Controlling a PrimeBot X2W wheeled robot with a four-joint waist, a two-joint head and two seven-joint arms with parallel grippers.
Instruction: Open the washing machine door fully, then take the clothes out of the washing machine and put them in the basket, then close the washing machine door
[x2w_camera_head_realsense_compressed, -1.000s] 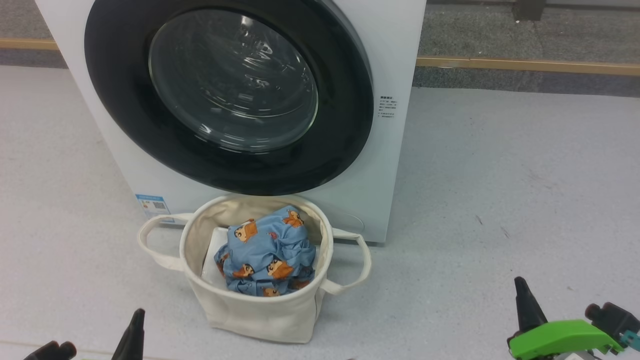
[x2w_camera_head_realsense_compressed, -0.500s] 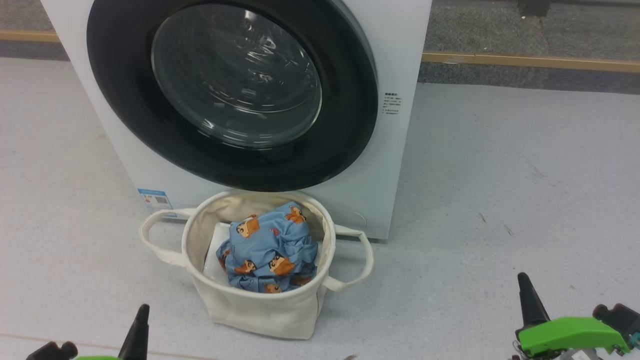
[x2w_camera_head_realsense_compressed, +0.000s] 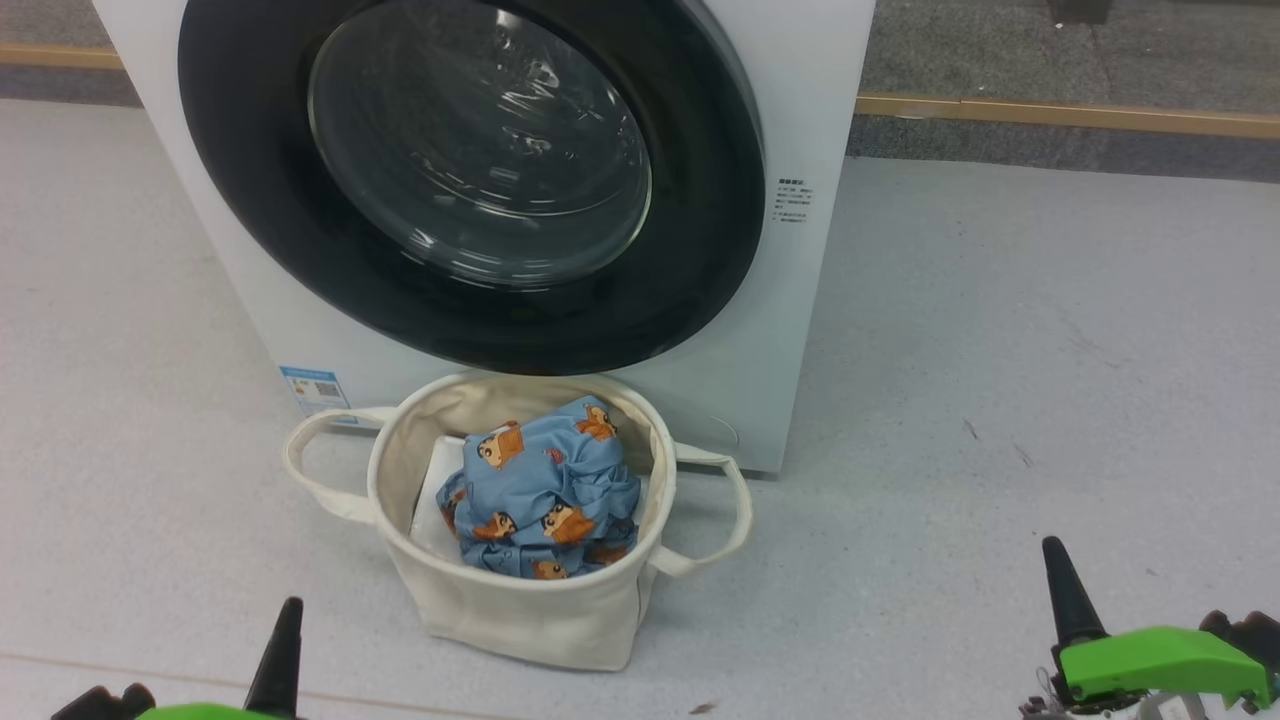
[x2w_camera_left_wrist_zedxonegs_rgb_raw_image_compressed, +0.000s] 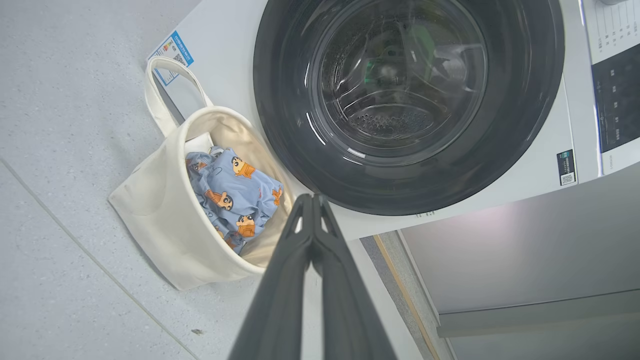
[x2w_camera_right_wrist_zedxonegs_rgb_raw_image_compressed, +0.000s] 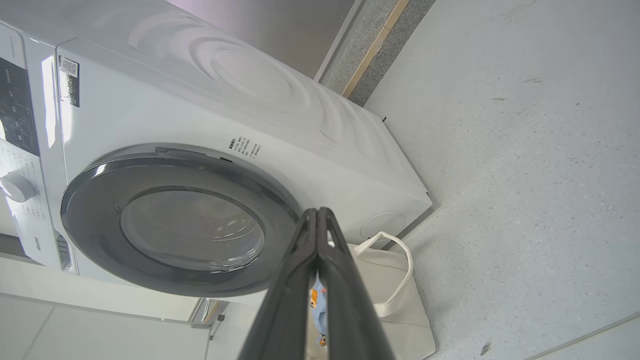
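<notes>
A pale grey speckled floor (x2w_camera_head_realsense_compressed: 1000, 350) carries a small dark scrap (x2w_camera_head_realsense_compressed: 702, 708) near its front edge and a tan wooden strip (x2w_camera_head_realsense_compressed: 1060, 112) along its far edge.

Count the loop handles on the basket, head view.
2. One loop handle sticks out from the basket's left side, just below the blue label on the washing machine; the other handle is on its right side. None seems hidden.

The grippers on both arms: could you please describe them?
The left gripper and right gripper each have two long, dark grey fingers tapering to slim tips with small slots. In the head view, a bright green cover sits at each base.
</notes>
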